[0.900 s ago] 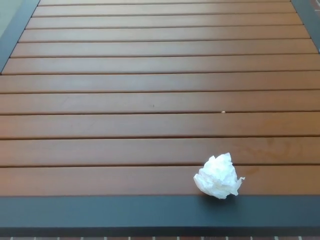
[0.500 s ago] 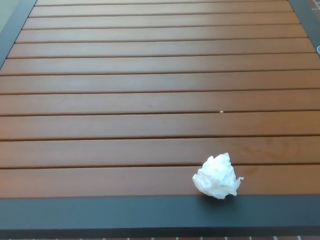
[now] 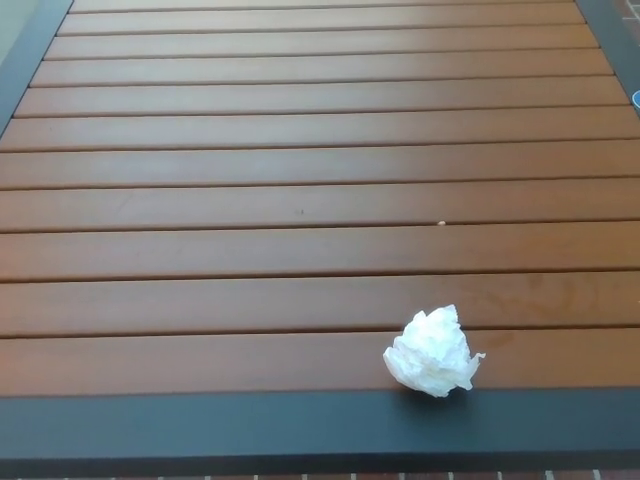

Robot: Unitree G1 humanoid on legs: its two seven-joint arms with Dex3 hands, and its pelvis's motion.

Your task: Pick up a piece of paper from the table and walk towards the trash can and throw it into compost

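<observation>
So the crumpled white paper ball (image 3: 432,352) is just sitting on the slatted brown wooden table (image 3: 300,180), down at the near edge and a bit right of centre. Its bottom rests right where the last wood slat meets the dark grey frame (image 3: 200,425) that runs along the front of the table. Neither robot hand shows in the head view, left or right, so I can't tell how the paper lies relative to them or whether the fingers are apart or together. There's a tiny pale speck (image 3: 441,223) on a slat further back, well apart from the paper.
</observation>
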